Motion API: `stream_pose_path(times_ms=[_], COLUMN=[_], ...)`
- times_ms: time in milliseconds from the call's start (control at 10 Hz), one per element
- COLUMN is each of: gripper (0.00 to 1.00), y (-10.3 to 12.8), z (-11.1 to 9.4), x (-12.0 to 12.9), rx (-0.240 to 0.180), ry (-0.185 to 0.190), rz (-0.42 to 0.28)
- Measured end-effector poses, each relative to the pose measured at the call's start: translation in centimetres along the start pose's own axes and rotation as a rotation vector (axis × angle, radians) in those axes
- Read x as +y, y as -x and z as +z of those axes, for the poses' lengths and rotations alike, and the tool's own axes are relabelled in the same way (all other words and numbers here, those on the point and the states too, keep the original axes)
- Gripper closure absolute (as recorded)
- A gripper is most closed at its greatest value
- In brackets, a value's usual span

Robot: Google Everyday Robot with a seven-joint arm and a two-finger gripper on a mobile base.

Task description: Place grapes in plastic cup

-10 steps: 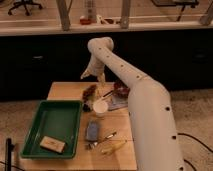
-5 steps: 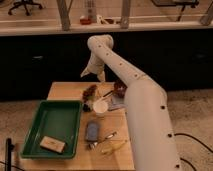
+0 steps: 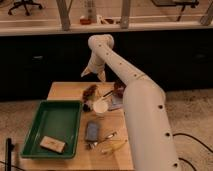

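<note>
The step in hand looks like the approach to the pick: nothing has been grasped, and the grapes (image 3: 90, 91) lie on the wooden counter (image 3: 64, 90) near its far edge, just behind the plastic cup (image 3: 100, 106) and apart from it. The gripper (image 3: 93, 76) hangs above the far edge of the counter, a little behind and above the grapes. Its jaws stand wide apart, pointing down, with nothing between them.

The next move, as I judge it, calls for bringing the gripper down and slightly forward so the jaws straddle the lumpy bunch, then closing on it. After that comes a short carry toward the cup, which stands close by. The cup's mouth looks about as wide as the bunch, so the release will need to be well centred.

The count:
- one bunch of grapes
- one plastic cup
- one dark-red bowl (image 3: 119, 88), to the right of the grapes
- one green tray (image 3: 37, 135) at the left, holding one tan block (image 3: 53, 144)
- one blue-grey flat object (image 3: 92, 131) near the front
- some cutlery-like pieces (image 3: 109, 136) beside the flat object, whose number I cannot tell
</note>
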Motion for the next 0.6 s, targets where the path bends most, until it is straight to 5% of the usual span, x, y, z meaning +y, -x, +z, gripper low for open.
stream_pose_path(times_ms=[600], gripper=[0.20], y=[-0.19], z=[-0.14], x=[0.25], rx=[0.001], ry=[-0.008], rz=[-0.011])
